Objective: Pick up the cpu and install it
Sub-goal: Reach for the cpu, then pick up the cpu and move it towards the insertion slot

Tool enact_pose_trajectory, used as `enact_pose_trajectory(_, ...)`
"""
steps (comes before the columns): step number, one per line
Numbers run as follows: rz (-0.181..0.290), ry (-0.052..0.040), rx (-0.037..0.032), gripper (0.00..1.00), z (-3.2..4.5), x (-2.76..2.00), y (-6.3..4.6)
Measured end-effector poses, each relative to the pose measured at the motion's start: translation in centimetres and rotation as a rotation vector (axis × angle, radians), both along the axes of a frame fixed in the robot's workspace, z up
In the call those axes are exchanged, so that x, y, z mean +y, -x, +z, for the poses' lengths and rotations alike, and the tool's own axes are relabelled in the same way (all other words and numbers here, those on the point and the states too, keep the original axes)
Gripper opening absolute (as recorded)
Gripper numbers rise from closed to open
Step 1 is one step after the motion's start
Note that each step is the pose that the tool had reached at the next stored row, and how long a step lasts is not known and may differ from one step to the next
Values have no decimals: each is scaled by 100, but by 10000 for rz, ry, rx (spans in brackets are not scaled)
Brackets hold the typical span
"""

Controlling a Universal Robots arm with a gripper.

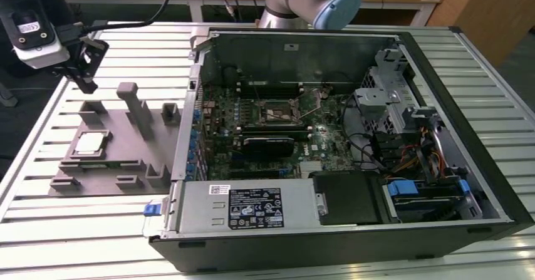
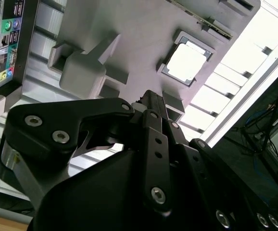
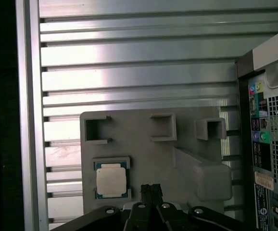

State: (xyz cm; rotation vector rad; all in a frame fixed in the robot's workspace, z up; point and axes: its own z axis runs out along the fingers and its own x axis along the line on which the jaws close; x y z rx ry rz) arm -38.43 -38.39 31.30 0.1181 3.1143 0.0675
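**Cpu:** One cpu (image 1: 89, 143) counted. It lies flat, metal plate up, in a shallow square seat of the grey tray (image 1: 99, 171), on the side of the tray towards the exterior view's left. The part is square, so no long axis can be given. Its edges run parallel to the tray's edges, as the first wrist view shows (image 3: 111, 179). Its plate reads bright with a thin darker border in the second wrist view (image 2: 186, 61). Nothing touches it.

**Gripper:** One gripper (image 1: 86, 86) counted. It hangs above the tray's far end and is apart from the cpu. In both wrist views the black fingers appear together, with nothing between them (image 3: 151, 188) (image 2: 151, 98).

**Tray:** One tray counted. In the first wrist view (image 3: 144, 154) it carries three open square pockets in a row. It also carries one tall block with a long rib, between the cpu's seat and the computer case. The tray rests on the slatted aluminium table (image 1: 75, 230).

**Computer case:** One computer case (image 1: 334, 252) counted. It lies on its side, open upward, just beside the tray on the exterior view's right. Its motherboard (image 1: 276, 120) is exposed. The rear port panel of the case faces the tray in the first wrist view (image 3: 261, 139).
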Motion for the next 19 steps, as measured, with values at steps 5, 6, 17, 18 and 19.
enact_pose_trajectory(5, -1, 0, 0, 11, -27, -27, 27)
enact_pose_trajectory(6, -1, 0, 0, 11, -32, -31, 34)
enact_pose_trajectory(17, 0, 0, 0, 11, -45, -42, 59)
enact_pose_trajectory(18, 0, 0, 0, 11, -45, -42, 59)
enact_pose_trajectory(19, 0, 0, 0, 11, -45, -43, 59)
